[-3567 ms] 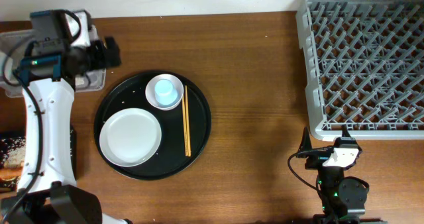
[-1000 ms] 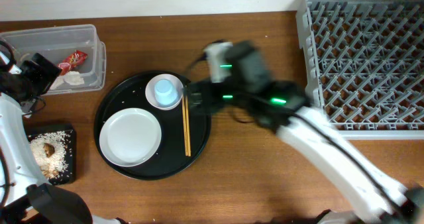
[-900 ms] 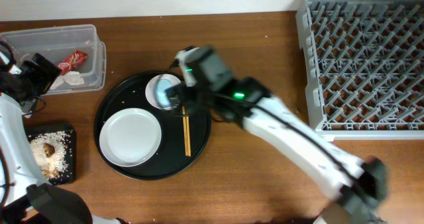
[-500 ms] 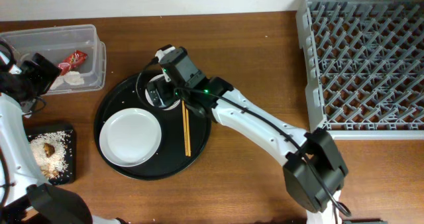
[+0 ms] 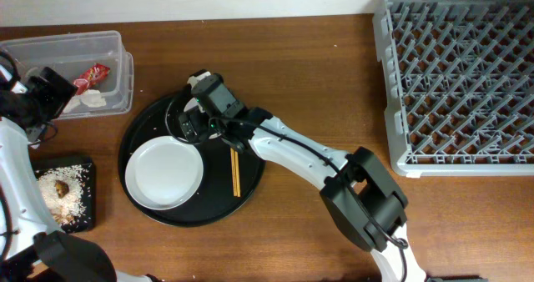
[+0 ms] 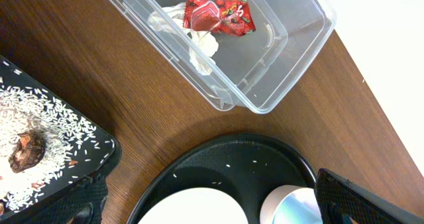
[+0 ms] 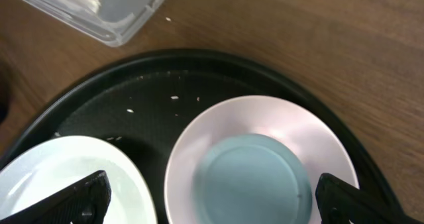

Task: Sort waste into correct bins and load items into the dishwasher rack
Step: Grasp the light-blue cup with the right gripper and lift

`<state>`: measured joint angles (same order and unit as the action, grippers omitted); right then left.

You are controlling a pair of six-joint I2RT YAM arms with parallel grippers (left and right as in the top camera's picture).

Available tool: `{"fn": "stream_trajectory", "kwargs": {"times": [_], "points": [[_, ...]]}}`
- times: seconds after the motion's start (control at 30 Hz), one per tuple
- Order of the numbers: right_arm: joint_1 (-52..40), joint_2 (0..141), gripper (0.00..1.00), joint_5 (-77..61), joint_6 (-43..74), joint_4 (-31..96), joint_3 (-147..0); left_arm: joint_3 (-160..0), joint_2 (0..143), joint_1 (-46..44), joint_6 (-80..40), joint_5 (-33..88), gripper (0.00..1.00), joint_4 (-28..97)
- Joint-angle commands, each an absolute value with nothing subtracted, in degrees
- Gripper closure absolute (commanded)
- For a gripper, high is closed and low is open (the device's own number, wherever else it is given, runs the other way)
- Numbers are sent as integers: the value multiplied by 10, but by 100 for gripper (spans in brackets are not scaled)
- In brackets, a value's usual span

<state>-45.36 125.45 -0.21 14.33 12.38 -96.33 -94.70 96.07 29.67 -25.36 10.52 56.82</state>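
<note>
My right gripper (image 5: 198, 119) hangs open just above the light blue cup (image 7: 255, 177), which stands inside the small white bowl (image 7: 199, 151) on the round black tray (image 5: 250, 140); its fingers sit either side of the bowl (image 7: 215, 204). The overhead view hides both. The white plate (image 5: 164, 172) and the two chopsticks (image 5: 234, 167) lie on the same tray. My left gripper (image 5: 40, 92) is open and empty (image 6: 212, 211) between the clear tub (image 5: 117, 57) and the flat black tray (image 5: 83, 219). The red wrapper (image 6: 218, 15) and tissue (image 6: 195, 42) lie in the tub. Rice (image 6: 46, 124) and the brown lump (image 6: 26, 151) lie in the flat tray.
The grey dishwasher rack (image 5: 459, 73) fills the back right corner with nothing in it. A few rice grains (image 7: 152, 101) are scattered on the round tray. My right arm (image 5: 292, 153) stretches across the table's middle from the front right.
My right arm has swept in from the right and settled over the bowl and cup. My left arm, over the tub 3.6 s ago, has held still for the last second.
</note>
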Motion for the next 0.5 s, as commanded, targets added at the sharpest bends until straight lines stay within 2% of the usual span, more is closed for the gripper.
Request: {"fn": "stream_trajectory", "kwargs": {"times": [0.0, 0.47], "points": [[-457, 1272, 2, 20, 138, 117, -976, -948, 961, 299, -259, 107, 1, 569], [-459, 1309, 2, 48, 140, 109, -976, -948, 961, 299, -259, 107, 1, 569]]}}
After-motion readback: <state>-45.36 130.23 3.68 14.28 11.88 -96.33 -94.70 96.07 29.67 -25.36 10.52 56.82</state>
